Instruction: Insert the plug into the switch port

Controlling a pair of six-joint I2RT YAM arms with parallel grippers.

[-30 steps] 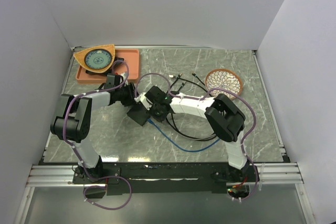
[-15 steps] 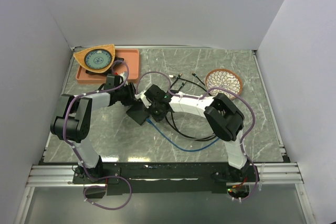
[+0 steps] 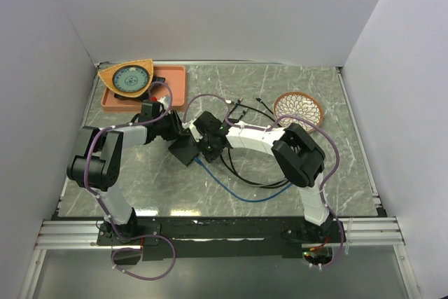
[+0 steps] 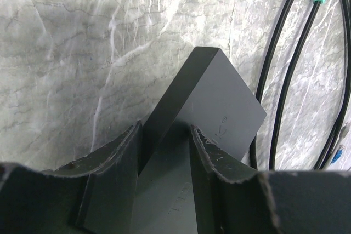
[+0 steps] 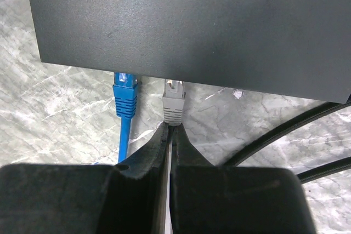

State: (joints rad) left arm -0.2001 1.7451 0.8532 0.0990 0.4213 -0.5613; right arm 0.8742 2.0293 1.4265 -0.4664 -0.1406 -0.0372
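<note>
The switch point(image 5: 186, 26) is a flat matte-black box; its ports lie under its near edge and are hidden. A grey plug point(image 5: 174, 102) points at that edge with its tip just touching it, and my right gripper point(image 5: 171, 127) is shut on the plug's rear boot. A blue plug point(image 5: 125, 94) sits at the same edge just to the left. In the left wrist view the switch point(image 4: 219, 102) fills the gap between my left gripper's point(image 4: 164, 132) fingers, which press on either side of it. From above, both grippers meet at the switch point(image 3: 184, 150).
An orange tray point(image 3: 175, 78) with a patterned dish stands at the back left, and a patterned bowl point(image 3: 298, 110) at the back right. Black cables point(image 3: 245, 113) and a blue cable point(image 3: 234, 192) loop over the marble table to the right of the switch.
My right gripper has carried the grey plug a little left and away, up to the switch's edge. The left gripper's fingers have narrowed on the switch.
</note>
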